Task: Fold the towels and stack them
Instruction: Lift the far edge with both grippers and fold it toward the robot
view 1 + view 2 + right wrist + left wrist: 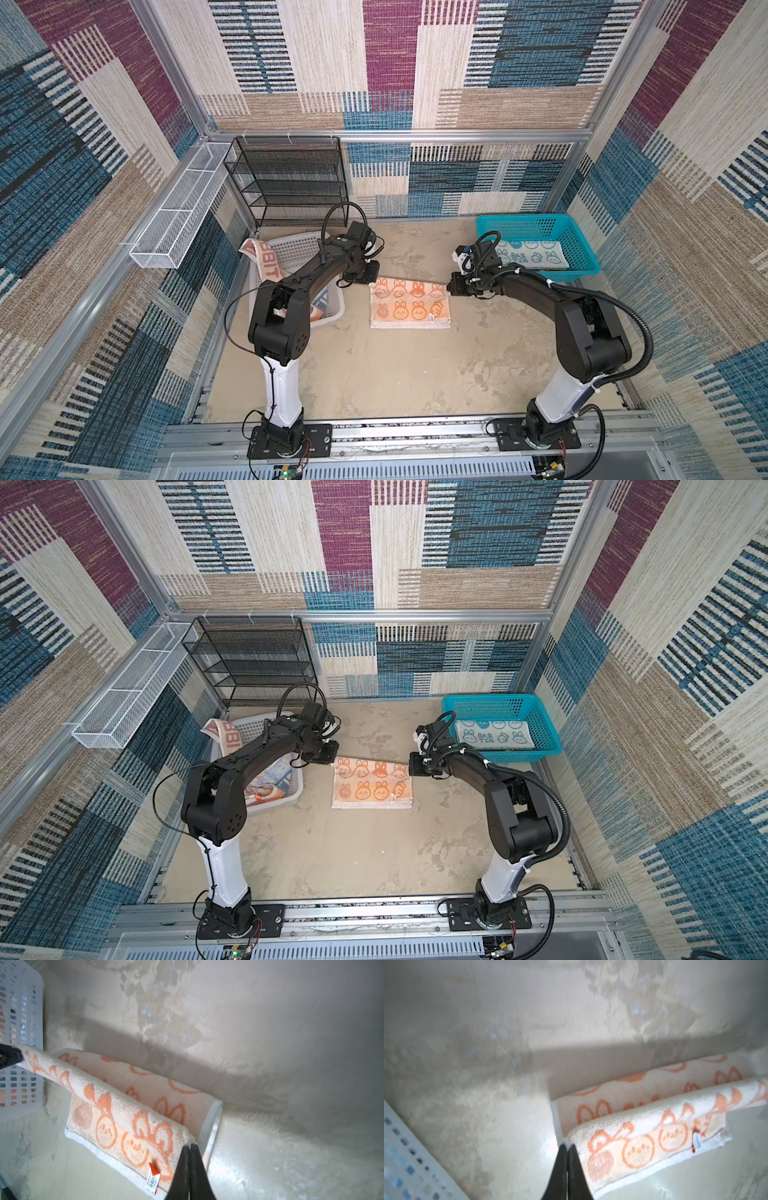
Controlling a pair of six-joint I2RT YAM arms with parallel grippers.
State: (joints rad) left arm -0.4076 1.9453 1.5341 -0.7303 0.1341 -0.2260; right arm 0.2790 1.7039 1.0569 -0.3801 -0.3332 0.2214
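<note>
The towel with orange rabbits (409,301) is seen on the counter (374,374) between the two arms, in both top views. Its far edge is raised off the lower part and is stretched between two grips. One corner is pinched by the left fingers (560,1159), which are clenched on the cloth, and the opposite corner is pinched by the right fingers (182,1163), likewise clenched on it. The near edge, with its small label (153,1180), is seen flat on the counter. The towel with blue rabbit faces (530,253) is laid folded inside the teal basket (582,239) at the far right. The towel with large lettering (266,262) is draped over the rim of the white basket (299,245) at the left, and is partly hidden by the left arm
</note>
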